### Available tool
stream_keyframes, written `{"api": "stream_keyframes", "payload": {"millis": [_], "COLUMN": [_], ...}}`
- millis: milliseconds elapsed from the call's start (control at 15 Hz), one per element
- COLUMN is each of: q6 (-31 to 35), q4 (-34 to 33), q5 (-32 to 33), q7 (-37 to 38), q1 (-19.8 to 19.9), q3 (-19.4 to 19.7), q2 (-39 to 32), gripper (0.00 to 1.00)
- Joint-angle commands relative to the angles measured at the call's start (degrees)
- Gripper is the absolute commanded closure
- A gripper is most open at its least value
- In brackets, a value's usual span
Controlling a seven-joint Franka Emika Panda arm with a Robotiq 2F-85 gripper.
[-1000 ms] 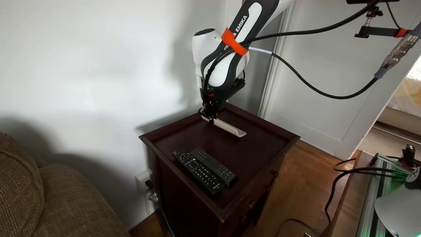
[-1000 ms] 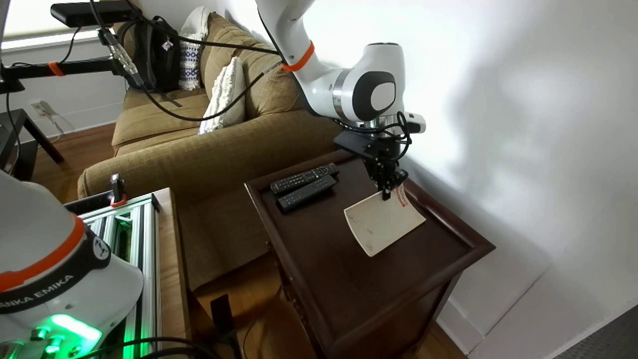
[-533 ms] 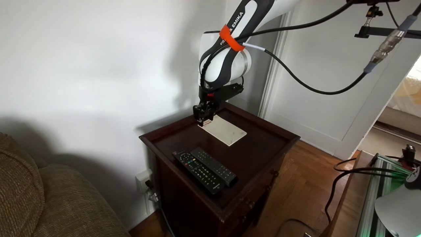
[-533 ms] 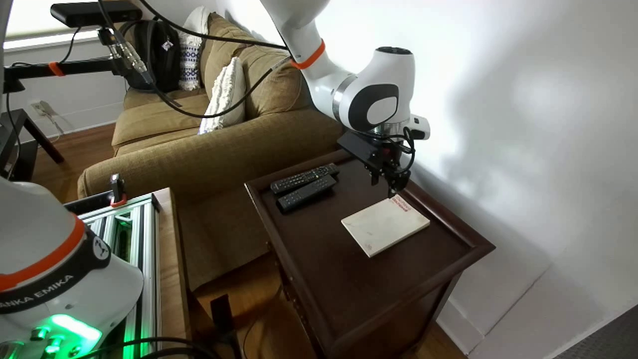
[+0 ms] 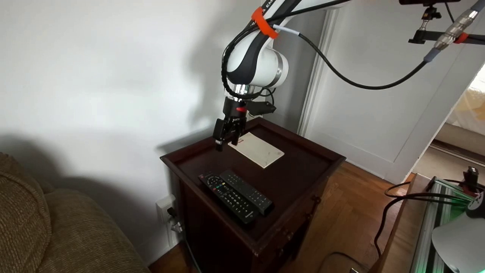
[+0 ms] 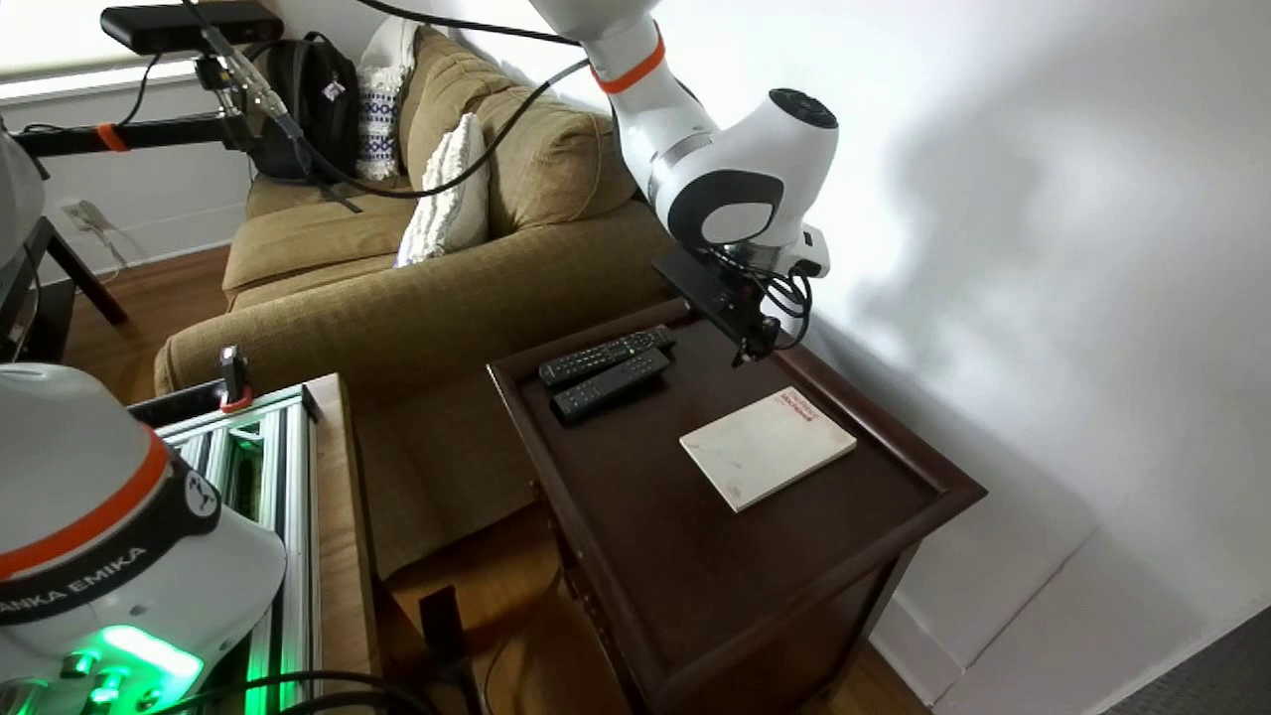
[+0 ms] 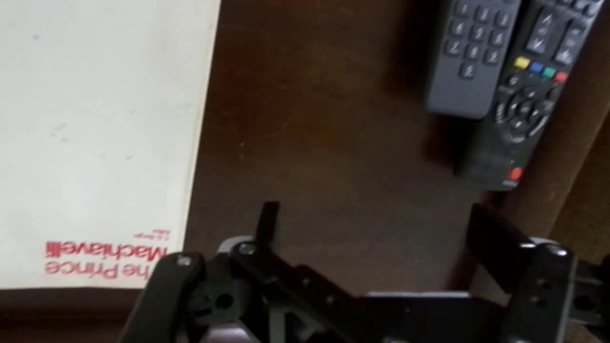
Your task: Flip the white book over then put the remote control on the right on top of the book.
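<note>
The white book [image 5: 261, 149] lies flat on the dark wooden table, red title lettering upward at its corner nearest the wall; in the wrist view the book [image 7: 100, 133] fills the left side. Two black remotes lie side by side: a bigger one with coloured buttons [image 5: 229, 197] and a smaller plain one [image 5: 248, 191]. In the wrist view both the smaller remote [image 7: 469, 71] and the bigger remote [image 7: 524, 105] are at upper right. My gripper [image 7: 374, 209] stands open above the tabletop, its fingers spread wide with nothing between them, beside the book's lettered end and apart from it.
The table [image 6: 635, 556] has a raised rim along its wall side. A white wall rises close behind the gripper. A brown sofa [image 6: 427, 308] adjoins the remotes' end of the table.
The book, tilted up in the gripper's hold a second ago, has dropped flat with its lettering showing. My gripper has opened, lifted off and shifted toward the remotes' side.
</note>
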State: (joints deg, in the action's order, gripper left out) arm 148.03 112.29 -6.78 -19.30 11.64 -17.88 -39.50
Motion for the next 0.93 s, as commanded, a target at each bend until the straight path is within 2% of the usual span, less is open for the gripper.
{"api": "stream_keyframes", "payload": {"millis": [0, 267, 400, 467, 733, 867], "q6": [-6.5, -11.9, -12.0, -11.3, -11.3, -10.0], "q4": [2.6, 2.5, 2.9, 1.9, 2.0, 3.2], "q5": [-3.7, -3.6, -4.6, -3.7, -4.7, -4.6], "q7": [-3.0, -3.7, -5.5, -3.4, -5.1, -3.9], "q1": [0.3, -1.3, -0.5, -2.2, -1.9, -3.2], "q3": [-0.6, 0.8, 0.2, 1.5, 1.0, 1.1], "q2": [1.7, 0.7, 1.0, 0.6, 0.0, -0.1], "gripper": [0.00, 0.00, 0.00, 0.00, 0.00, 0.00]}}
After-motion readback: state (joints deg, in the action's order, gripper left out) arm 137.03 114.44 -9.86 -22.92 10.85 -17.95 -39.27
